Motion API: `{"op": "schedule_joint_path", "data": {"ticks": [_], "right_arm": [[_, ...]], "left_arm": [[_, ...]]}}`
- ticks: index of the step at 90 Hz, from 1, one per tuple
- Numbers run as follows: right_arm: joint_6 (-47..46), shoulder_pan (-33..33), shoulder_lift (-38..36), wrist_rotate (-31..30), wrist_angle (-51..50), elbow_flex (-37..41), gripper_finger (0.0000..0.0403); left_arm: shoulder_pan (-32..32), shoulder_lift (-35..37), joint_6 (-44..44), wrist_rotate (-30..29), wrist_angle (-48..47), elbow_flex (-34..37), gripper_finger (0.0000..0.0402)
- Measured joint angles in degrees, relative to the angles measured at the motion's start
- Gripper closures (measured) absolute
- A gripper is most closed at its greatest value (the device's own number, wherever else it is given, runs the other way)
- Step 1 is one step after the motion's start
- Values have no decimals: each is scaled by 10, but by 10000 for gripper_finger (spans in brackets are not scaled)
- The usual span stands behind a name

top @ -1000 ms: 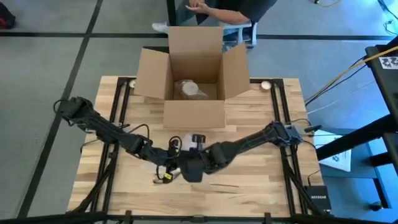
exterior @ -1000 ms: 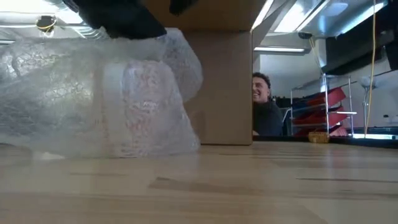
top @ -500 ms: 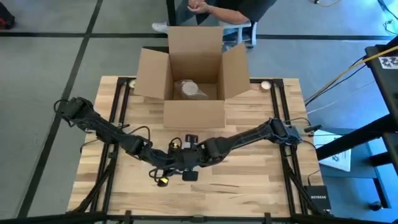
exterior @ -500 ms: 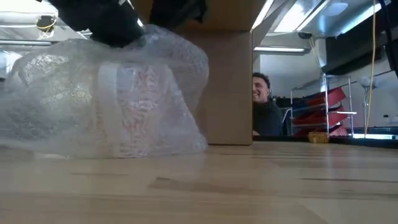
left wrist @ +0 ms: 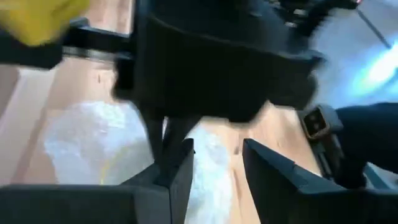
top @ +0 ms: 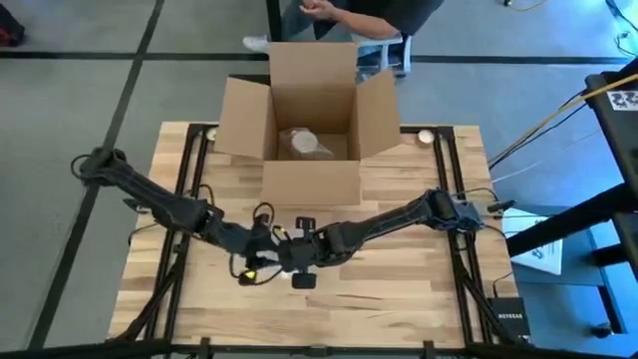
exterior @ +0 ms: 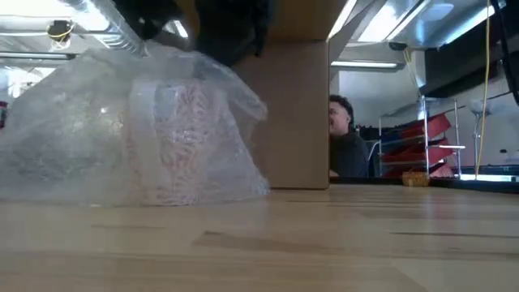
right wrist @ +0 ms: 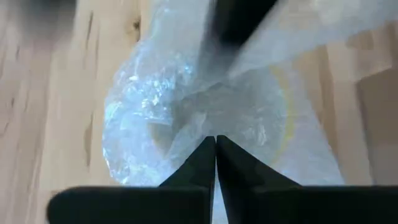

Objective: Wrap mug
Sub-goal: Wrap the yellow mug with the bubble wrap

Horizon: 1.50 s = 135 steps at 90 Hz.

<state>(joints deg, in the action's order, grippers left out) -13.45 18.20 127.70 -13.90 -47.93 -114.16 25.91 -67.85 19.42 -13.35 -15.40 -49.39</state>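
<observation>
Mug [exterior: 174,142] sits mid-tabletop [top: 419,289], swathed in crinkled, translucent bubble wrap [exterior: 73,138]; pale cylindrical body and strap-like handle show through the film. Right gripper [right wrist: 216,144] has its fingers pressed together, pinching the wrap. Left gripper [left wrist: 214,162] is parted, hovering over the wrap. Open corrugated box [top: 311,120] stands beyond.

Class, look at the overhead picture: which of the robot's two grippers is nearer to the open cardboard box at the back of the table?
Right, narrowly. The right gripper sits in front of the cardboard box, roughly in line with its front wall. The left gripper is beside it, farther toward the table's left edge.
</observation>
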Motion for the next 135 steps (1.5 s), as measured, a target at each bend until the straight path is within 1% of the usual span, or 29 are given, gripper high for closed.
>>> {"op": "schedule_joint_path", "data": {"ticks": [5, 12, 22, 27, 32, 38, 45, 53, 59, 67, 74, 80, 85, 89, 93, 98, 109, 115, 127, 135], "right_arm": [[0, 0, 0, 0, 0, 0, 402], [0, 0, 0, 0, 6, 0, 402], [2, 0, 0, 1, 16, 0, 402], [4, 1, 0, 0, 19, 0, 402], [4, 1, -1, 1, 18, 0, 402], [4, 1, -1, 1, 16, 0, 402], [5, 1, -1, 0, 15, 0, 402], [15, 1, -1, 1, 15, 0, 402], [18, 1, -1, 1, 14, 0, 402], [19, 1, -1, 4, 14, 0, 402], [19, 1, -1, 5, 14, 0, 402], [19, 1, -1, 6, 14, 0, 402], [19, 1, -2, 9, 15, -1, 402], [20, 1, -2, 11, 15, -1, 402], [20, 1, -2, 11, 15, -1, 402], [20, 1, -2, 11, 15, -1, 402], [20, 1, -2, 11, 16, -1, 402], [21, 1, -2, 11, 16, -1, 402], [20, 1, -2, 11, 19, -1, 402], [20, 2, -2, 11, 28, -1, 402]], "left_arm": [[0, 33, 29, -26, -28, -2, 279], [6, 66, 92, -54, -118, -2, 279], [21, 87, 201, -95, -255, 7, 279], [27, 90, 257, -102, -298, 21, 279], [36, 90, 303, -95, -306, 49, 279], [50, 87, 333, -85, -297, 87, 279], [72, 89, 377, -104, -286, 123, 279], [95, 88, 406, -124, -285, 148, 279], [109, 91, 419, -127, -282, 150, 279], [120, 99, 411, -134, -289, 127, 279], [119, 104, 412, -143, -330, 117, 279], [116, 105, 432, -142, -374, 118, 279], [114, 104, 454, -135, -406, 129, 279], [114, 103, 465, -130, -411, 146, 279], [116, 102, 468, -122, -389, 167, 279], [116, 102, 459, -111, -323, 198, 279], [116, 101, 393, -87, -74, 260, 279], [115, 100, 346, -94, 27, 267, 279], [112, 99, 239, -141, 178, 261, 279], [93, 84, 186, -139, 254, 261, 279]]}}
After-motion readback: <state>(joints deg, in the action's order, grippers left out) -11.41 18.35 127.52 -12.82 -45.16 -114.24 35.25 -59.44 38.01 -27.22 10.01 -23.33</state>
